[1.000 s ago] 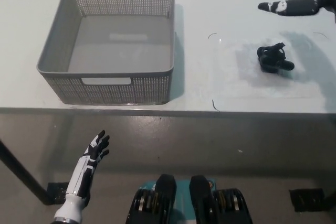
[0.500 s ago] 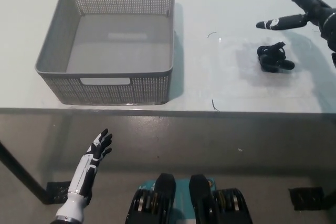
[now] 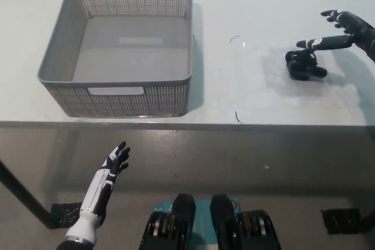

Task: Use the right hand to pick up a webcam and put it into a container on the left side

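A small black webcam point(image 3: 304, 65) lies on the white table point(image 3: 252, 4) at the right. My black right hand point(image 3: 345, 32) hovers open just above and to the right of it, one finger stretched out over the webcam's top. A grey mesh basket point(image 3: 63, 48) stands on the left part of the table, with nothing inside. My white left hand point(image 3: 108, 171) rests open below the table's front edge at the lower left.
The table's front edge point(image 3: 187, 123) runs across the middle of the picture, with floor below it. Faint scratches mark the tabletop between basket and webcam. A dark table leg point(image 3: 23, 197) slants at the lower left.
My right hand has come down and toward the webcam, from the far right corner to just above it. The left hand has drifted slightly to the right.
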Tool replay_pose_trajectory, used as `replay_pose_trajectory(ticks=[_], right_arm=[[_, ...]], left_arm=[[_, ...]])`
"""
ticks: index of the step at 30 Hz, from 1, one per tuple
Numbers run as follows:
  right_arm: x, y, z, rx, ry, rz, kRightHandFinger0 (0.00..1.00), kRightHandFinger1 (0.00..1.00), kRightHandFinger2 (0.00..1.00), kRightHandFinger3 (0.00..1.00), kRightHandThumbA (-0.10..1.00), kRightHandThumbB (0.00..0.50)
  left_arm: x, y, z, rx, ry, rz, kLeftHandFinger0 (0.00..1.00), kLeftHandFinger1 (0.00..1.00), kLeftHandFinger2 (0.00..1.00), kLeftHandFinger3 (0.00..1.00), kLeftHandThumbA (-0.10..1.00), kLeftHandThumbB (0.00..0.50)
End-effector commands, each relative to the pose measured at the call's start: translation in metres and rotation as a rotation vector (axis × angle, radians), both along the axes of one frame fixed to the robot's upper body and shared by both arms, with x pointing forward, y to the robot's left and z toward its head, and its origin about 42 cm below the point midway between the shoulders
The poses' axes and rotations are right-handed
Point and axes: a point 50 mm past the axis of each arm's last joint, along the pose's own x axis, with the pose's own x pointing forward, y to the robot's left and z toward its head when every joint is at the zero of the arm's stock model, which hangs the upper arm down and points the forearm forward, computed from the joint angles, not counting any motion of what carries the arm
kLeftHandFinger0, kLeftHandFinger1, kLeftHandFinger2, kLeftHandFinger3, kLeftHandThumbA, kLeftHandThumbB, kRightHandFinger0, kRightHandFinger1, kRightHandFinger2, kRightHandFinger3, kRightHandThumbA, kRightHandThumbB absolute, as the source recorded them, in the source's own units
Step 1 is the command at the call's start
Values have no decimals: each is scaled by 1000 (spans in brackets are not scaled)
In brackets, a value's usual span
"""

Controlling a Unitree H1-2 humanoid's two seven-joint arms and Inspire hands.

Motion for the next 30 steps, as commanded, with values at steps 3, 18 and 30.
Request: replay_pose_trajectory(ticks=[3, 18, 30], right_arm=[[7, 8, 16, 53, -49, 33, 1000, 1000, 1000, 1000, 951, 485], [20, 47, 6, -7, -33, 65, 1000, 1000, 1000, 1000, 934, 500], [22, 76, -24, -109, 33, 96, 1000, 1000, 1000, 1000, 928, 500]], left_arm=[[14, 1, 15, 44, -73, -32, 1000, 1000, 1000, 1000, 1000, 500], [19, 0, 22, 54, -92, -34, 996, 1000, 1000, 1000, 1000, 500], [26, -2, 29, 65, -110, -43, 1000, 1000, 1000, 1000, 1000, 500]])
